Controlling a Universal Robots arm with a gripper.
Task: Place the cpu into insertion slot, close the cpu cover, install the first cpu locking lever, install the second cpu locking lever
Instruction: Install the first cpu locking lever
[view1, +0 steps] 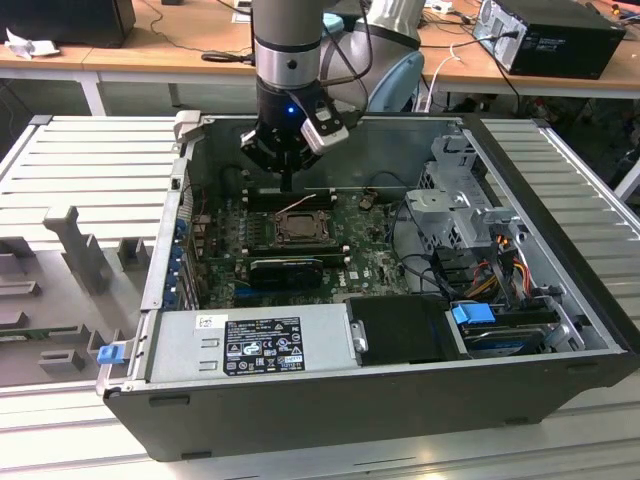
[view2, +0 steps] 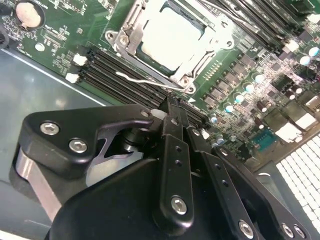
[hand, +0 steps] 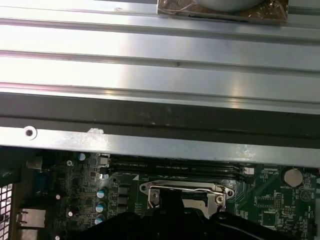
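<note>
cpu (view2: 172, 37): we see a pale, matt metal top, smooth
cpu cover (view2: 131, 24): bright metal frame, satin sheen
gripper (view2: 172, 112): we read it as matt black, links smooth, shiny steel screw heads
motherboard (view2: 65, 45): green, slightly glossy board
case (view1: 330, 400): we see a dark matt outer wall, grey bare-metal inside
table (view1: 90, 160): ribbed aluminium, brushed and reflective
power supply (view1: 250, 340): dull grey sheet metal, paper label

Open computer case (view1: 560, 340), green motherboard (view1: 380, 262)
</note>
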